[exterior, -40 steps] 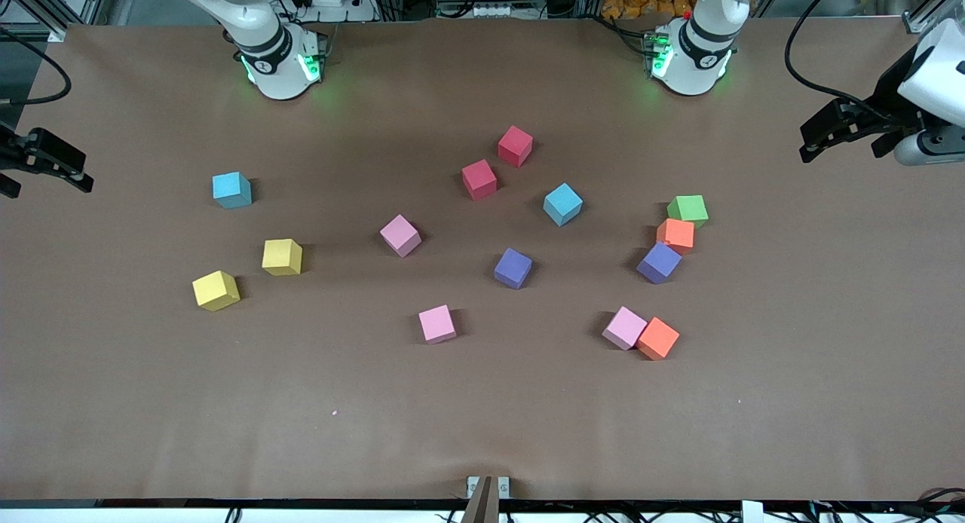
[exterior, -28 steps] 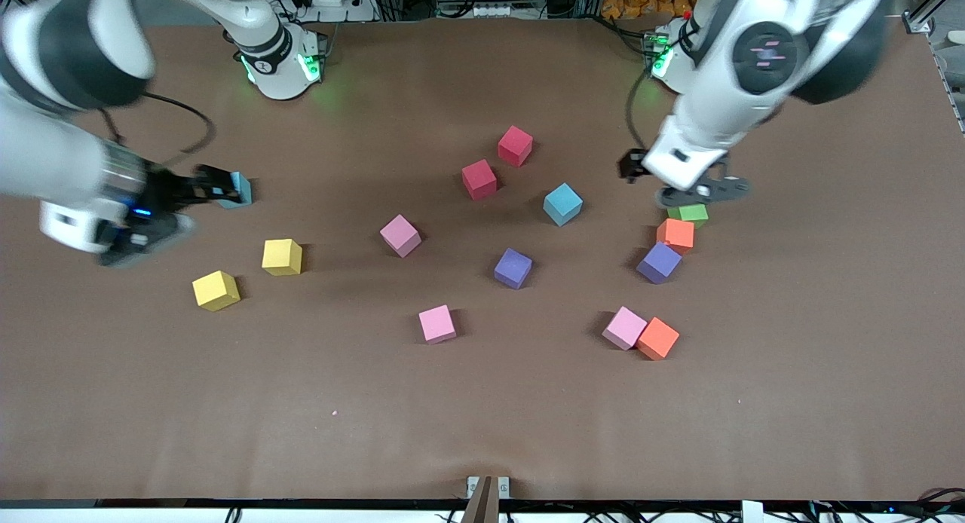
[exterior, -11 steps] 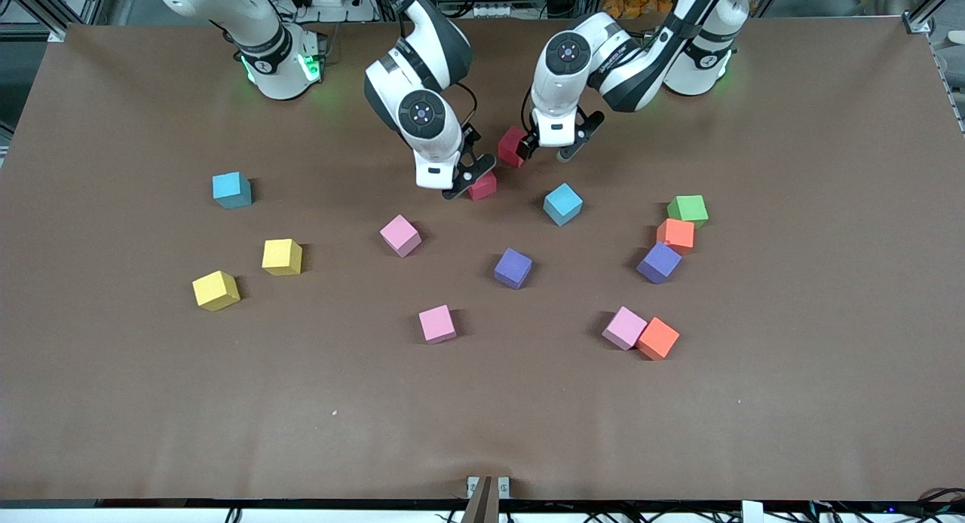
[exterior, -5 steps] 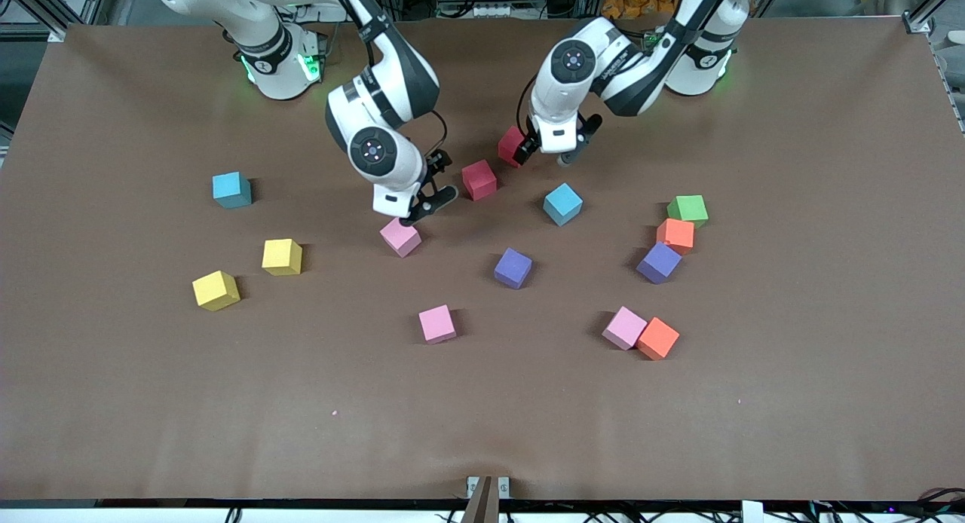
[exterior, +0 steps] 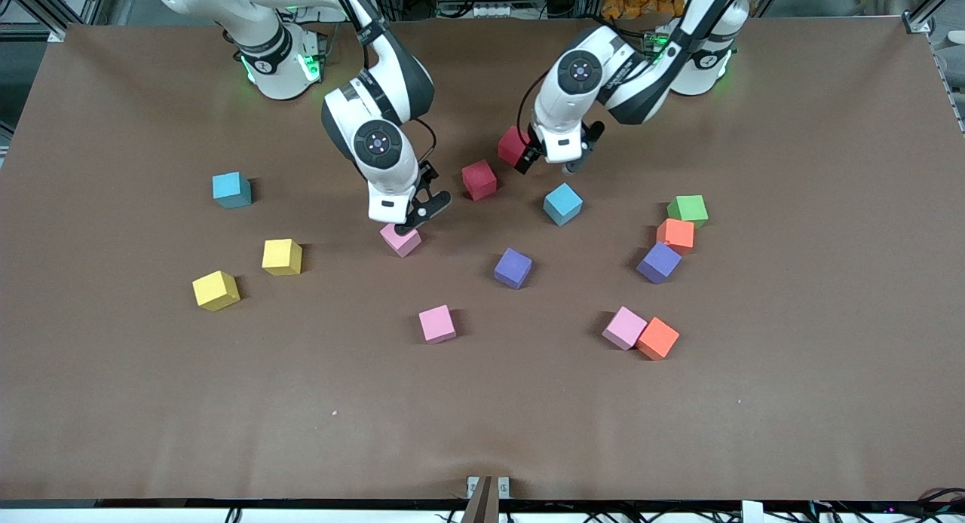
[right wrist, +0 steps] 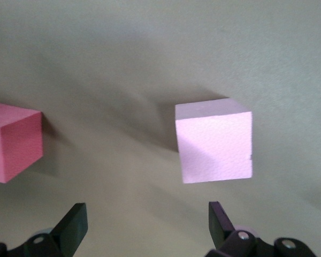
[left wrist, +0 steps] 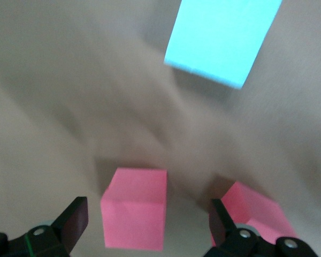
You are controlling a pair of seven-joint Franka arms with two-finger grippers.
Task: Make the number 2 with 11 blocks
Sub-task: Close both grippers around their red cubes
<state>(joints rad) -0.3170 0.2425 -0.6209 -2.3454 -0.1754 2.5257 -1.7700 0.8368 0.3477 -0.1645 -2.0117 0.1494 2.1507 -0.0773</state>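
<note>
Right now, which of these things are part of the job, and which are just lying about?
For the job: red foam cubes, pink foam cubes, purple foam cubes, yellow foam cubes; one each of the light blue foam cubes and orange foam cubes.
Lying about: green foam cube; likely one spare blue and one spare orange, which I cannot tell.
</note>
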